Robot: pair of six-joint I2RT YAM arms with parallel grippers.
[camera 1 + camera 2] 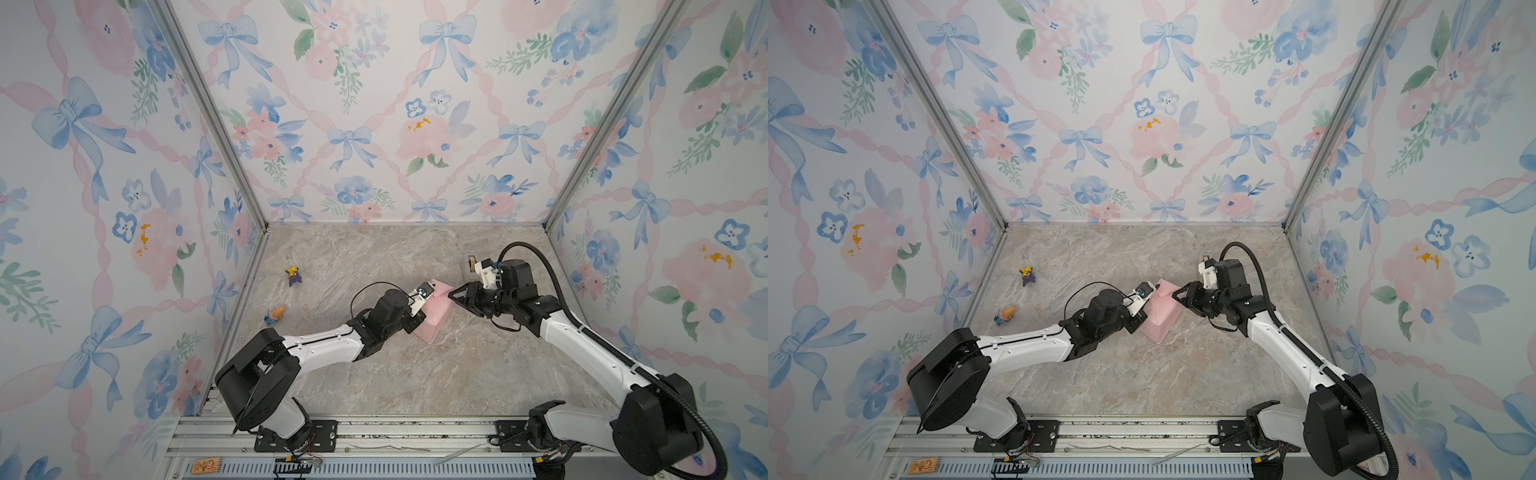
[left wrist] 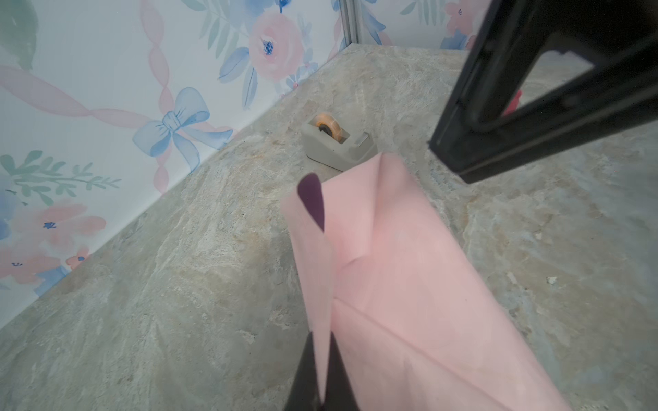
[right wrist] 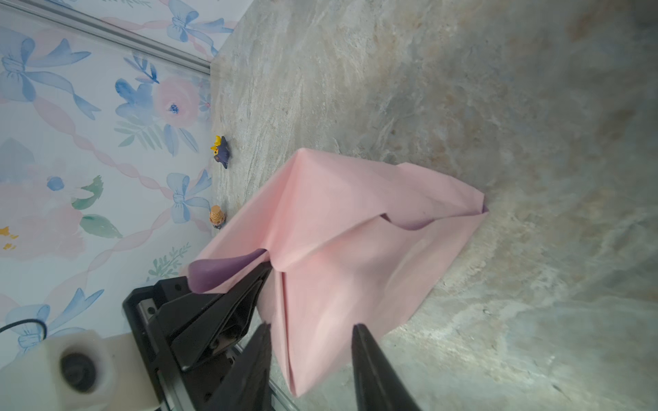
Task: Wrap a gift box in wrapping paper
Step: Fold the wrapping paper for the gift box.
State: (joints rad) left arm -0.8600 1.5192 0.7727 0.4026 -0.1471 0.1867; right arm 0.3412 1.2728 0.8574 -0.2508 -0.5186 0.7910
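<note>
Left gripper (image 2: 322,341) is clamping creased pink-and-lilac wrapping paper (image 3: 356,220) — right gripper (image 3: 311,325), jaws parted, holding nothing, is facing its fold directly ahead.

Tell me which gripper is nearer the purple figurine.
Left. The left gripper pinches the wrapping paper on the side facing the purple figurine; the right gripper stands open beyond the paper.
</note>
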